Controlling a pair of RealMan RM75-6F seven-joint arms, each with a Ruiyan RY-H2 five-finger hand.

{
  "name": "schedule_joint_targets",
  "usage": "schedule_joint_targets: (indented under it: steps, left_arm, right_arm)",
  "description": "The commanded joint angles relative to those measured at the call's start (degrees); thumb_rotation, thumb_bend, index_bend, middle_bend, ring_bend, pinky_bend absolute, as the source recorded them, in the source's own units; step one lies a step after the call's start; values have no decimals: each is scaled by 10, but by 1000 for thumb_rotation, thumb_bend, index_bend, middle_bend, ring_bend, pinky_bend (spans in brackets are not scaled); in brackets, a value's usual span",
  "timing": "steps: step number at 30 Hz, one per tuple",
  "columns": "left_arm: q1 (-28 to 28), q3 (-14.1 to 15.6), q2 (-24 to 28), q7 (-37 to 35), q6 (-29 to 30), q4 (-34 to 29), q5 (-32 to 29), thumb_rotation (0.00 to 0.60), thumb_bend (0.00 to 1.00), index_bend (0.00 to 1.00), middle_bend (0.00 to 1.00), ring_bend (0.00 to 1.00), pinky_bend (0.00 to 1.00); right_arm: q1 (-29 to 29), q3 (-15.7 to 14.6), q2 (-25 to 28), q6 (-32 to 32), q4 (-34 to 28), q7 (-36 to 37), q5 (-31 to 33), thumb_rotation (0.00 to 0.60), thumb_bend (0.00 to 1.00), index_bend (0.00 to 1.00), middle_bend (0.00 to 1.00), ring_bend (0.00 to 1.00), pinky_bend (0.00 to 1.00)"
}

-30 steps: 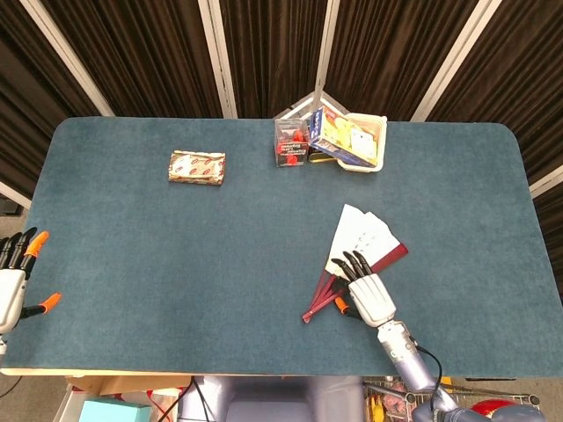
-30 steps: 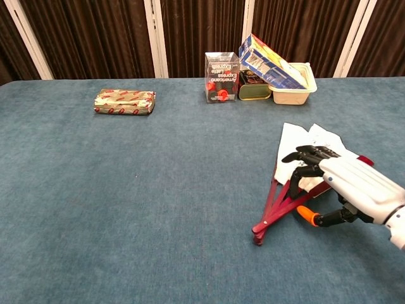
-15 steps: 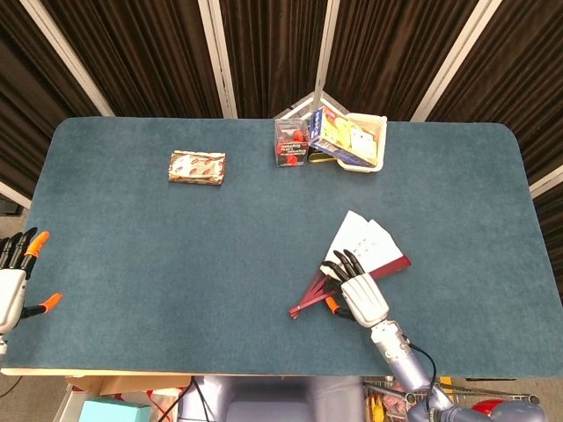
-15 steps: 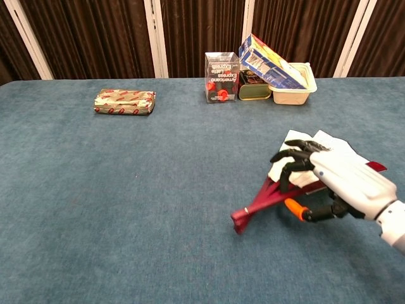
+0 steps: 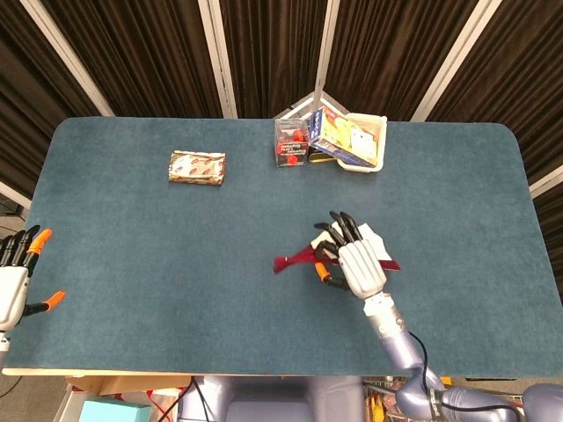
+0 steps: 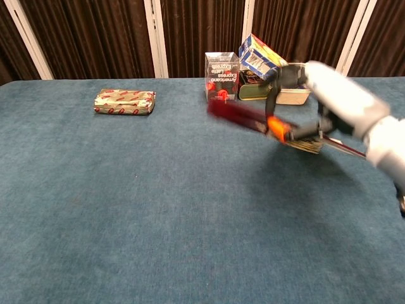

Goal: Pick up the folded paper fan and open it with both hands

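Note:
My right hand [image 5: 354, 261] [image 6: 329, 101] grips the paper fan [image 5: 299, 258] [image 6: 237, 116] and holds it well above the table; its dark red ribs stick out to the left, and a bit of white leaf shows beside the hand. The fan is blurred in the chest view. My left hand [image 5: 15, 277] hangs off the table's left edge, fingers spread, holding nothing. It does not show in the chest view.
A wrapped packet [image 5: 197, 167] [image 6: 124, 101] lies at the back left. At the back centre stand a clear box [image 5: 290, 141] [image 6: 221, 77] and a white tray [image 5: 373, 155] [image 6: 295, 96] with a tilted carton [image 5: 336, 136] [image 6: 261, 57].
My right hand has lifted the fan off the table and carried it up and toward the middle. The fan's leaf has drawn closer together. The left hand stayed put.

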Motion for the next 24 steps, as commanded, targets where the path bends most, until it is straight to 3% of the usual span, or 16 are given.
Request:
schedule_joint_targets:
  steps: [1,7,12,24]
  left_arm:
    - [-8,-6,4,11,-5,-6,0,600,0,0,0,0,0]
    - [-31,-26,11,32,-22,-15,-10,600,8,0,0,0,0]
    - [-67,-53,11,54,-54,-32,-31,600,78,23,0,0,0]
    - [-165,-122,-37,118,-125,-51,-110,600,195,107,0,0,0]
  right_arm:
    - [29,64,44,-38,-89,-66,64,600,571,683,248,38,0]
    - [57,117,61,-58,-154,-122,123,600,572,697,260,38,0]
    - [88,160,63,-68,-202,-173,185,600,573,702,263,38,0]
    - [140,187,60,-61,-240,-252,252,600,574,717,270,40,0]
